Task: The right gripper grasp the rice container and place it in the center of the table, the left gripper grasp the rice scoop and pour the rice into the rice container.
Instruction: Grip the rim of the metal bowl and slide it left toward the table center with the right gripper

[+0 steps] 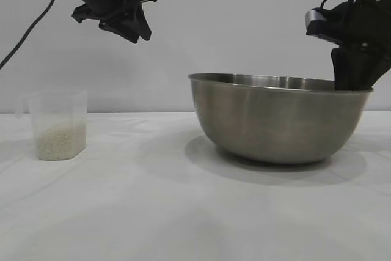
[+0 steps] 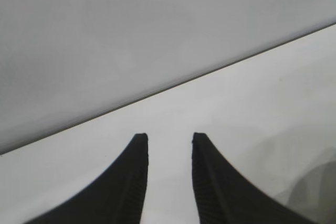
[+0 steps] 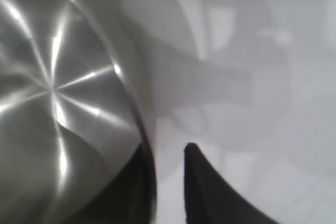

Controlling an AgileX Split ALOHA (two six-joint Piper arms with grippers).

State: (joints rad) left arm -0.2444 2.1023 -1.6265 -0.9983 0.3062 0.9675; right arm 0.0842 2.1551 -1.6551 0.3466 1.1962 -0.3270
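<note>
The rice container [image 1: 278, 120], a wide steel bowl, rests on the white table [image 1: 153, 212] right of centre. My right gripper [image 1: 354, 71] reaches down at its right rim. In the right wrist view the right gripper [image 3: 167, 148] straddles the rice container's [image 3: 58, 87] rim: one finger inside the wall, the other outside, with a narrow strip of table still showing between them. The rice scoop [image 1: 58, 123], a clear cup with rice [image 1: 59, 140] in its bottom, stands at the left. My left gripper [image 1: 137, 32] hangs high above and right of it, open and empty [image 2: 169, 137].
A plain grey wall backs the table. Bare tabletop lies between the scoop and the bowl and along the front edge.
</note>
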